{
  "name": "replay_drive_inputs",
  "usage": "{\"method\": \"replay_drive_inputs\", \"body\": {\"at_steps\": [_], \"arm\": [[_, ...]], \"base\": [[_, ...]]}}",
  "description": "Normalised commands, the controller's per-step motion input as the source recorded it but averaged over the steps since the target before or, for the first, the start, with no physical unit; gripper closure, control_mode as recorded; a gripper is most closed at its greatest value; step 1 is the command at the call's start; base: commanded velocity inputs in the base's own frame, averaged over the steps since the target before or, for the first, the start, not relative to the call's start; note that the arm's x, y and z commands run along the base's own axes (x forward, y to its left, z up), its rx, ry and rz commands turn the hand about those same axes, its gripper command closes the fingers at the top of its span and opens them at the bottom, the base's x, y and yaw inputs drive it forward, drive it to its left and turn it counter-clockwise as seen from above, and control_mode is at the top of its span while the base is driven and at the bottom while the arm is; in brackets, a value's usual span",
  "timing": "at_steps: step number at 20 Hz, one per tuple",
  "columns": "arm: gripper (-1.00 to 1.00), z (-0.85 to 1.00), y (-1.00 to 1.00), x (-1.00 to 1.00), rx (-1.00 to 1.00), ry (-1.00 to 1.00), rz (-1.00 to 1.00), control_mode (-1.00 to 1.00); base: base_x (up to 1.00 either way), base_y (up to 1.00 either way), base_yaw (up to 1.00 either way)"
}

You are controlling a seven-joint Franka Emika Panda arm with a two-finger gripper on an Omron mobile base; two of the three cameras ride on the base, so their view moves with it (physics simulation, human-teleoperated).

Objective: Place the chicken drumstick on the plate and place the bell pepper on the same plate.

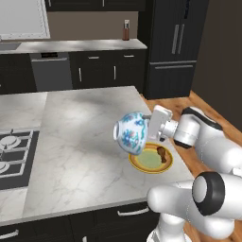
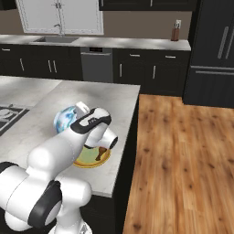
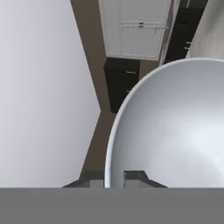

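Left base view: the chicken drumstick [image 1: 162, 152] is seen lying on the plate [image 1: 140, 165], brown against the pale green centre, just below the gripper [image 1: 147, 128] and toward its wrist side. The plate is set near the right edge of the marble island counter [image 1: 80, 142], directly beneath the raised fingers. A white bowl [image 1: 132, 133] with a blue-patterned outside is held off the counter, tipped on its side above the plate's left rim. In the hand view, the two dark fingertips [image 3: 134, 176] are shown clenched on the bowl's rim [image 3: 114, 131], one on each side of the thin wall, the pale inside of the bowl spreading away from them. In the right base view, the drumstick [image 2: 101, 152] is seen on the plate [image 2: 98, 161], partly hidden behind the white arm, with the bowl [image 2: 66, 117] held just beyond the wrist. A cooktop [image 1: 13, 156] is set into the counter well to the far side of the bowl from the fingers.
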Motion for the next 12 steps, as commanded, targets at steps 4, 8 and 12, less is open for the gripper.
{"method": "replay_drive_inputs", "body": {"at_steps": [4, 8, 12], "arm": [[1.0, 0.0, -0.01, 0.0, 0.0, 0.0, 0.0, -1.0], [1.0, 0.0, 0.0, 0.0, -0.03, 0.0, 0.0, -1.0], [1.0, 0.04, 0.03, 0.0, -0.12, 0.01, 0.0, -1.0]], "base": [[0.0, 0.0, 0.0], [0.0, 0.0, 0.0], [0.0, 0.0, 0.0]]}}
